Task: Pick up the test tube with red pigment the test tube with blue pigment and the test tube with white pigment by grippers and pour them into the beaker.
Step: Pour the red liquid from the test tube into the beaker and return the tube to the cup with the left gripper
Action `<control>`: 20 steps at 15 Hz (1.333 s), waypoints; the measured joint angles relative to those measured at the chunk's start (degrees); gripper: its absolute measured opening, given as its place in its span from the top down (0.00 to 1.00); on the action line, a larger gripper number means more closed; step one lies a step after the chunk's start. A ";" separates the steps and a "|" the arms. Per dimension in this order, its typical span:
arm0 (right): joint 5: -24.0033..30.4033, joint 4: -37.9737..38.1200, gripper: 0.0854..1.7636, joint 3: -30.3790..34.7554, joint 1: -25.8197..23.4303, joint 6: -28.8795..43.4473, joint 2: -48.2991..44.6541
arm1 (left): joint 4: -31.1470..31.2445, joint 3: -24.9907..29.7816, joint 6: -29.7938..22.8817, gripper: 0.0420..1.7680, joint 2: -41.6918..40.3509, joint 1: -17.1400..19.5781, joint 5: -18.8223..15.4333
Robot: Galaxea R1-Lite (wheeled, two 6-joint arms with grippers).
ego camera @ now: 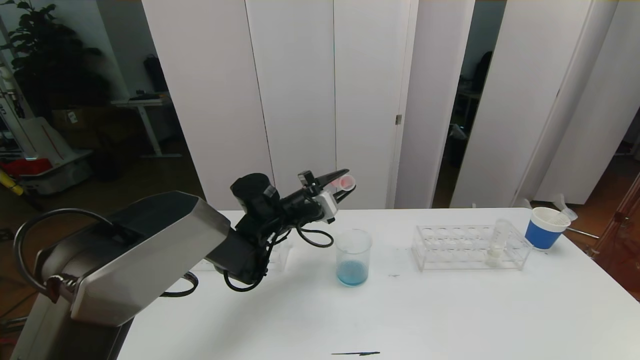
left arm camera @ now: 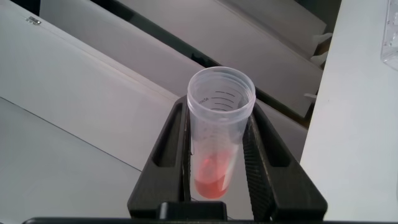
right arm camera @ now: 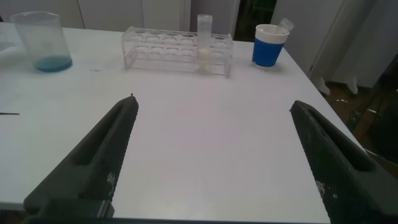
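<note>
We take the beaker [ego camera: 353,257] as ref: it stands upright on the white table [ego camera: 380,315] w/ a shallow layer of blue liquid at its bottom. Far left of it we see the silver arm housing, then the left arm reaching up and fwd. The left gripper [ego camera: 344,183] is in the air above the beaker and slightly behind it, fingers [left arm camera: 258,155] clamped on the red tube [left arm camera: 217,134]. In the left wrist view the tube sits between both fingers, open mouth pointing away from the wrist, a bit of red liquid pooled at its closed end. Nothing red shows in the beaker.

Right of the beaker, apart from it, we see the clear rack [ego camera: 470,246]. The white tube [ego camera: 498,241] stands upright in the rack near its right end, pale whitish stuff at the bottom. Further right, near the table's far right corner, is a blue cup [ego camera: 546,228] w/ a white rim.

The right gripper [right arm camera: 214,155] shows only in its own wrist view: fingers spread wide apart, nothing between them, over bare table on the near side of the rack, well apart from the beaker.
</note>
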 joint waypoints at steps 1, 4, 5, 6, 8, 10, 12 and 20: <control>-0.02 0.00 0.01 0.00 0.00 0.02 0.00 | -1.44 0.77 1.10 0.69 0.23 0.05 0.06; 0.00 0.00 0.01 0.00 0.00 0.00 0.00 | -4.80 3.44 3.58 0.69 0.50 0.18 0.41; 0.00 0.00 0.01 0.00 0.00 -0.02 0.00 | -5.96 4.41 5.18 0.69 0.54 0.18 0.48; -0.02 0.00 0.01 0.00 0.00 -0.02 0.00 | -7.14 5.34 6.80 0.69 0.59 0.21 0.63; 0.00 0.00 0.01 0.00 0.00 0.00 0.00 | -8.13 6.84 8.87 0.69 0.67 -0.06 1.52; 0.00 0.00 0.01 0.00 0.00 0.00 0.00 | -8.14 6.69 11.08 0.69 0.94 0.00 2.34; 0.00 -0.02 0.01 0.00 0.00 0.00 0.00 | -8.19 6.58 13.31 0.69 1.24 0.60 2.40; 0.00 -0.02 0.01 0.00 0.00 0.00 0.00 | -8.17 5.53 16.32 0.69 2.71 0.71 2.43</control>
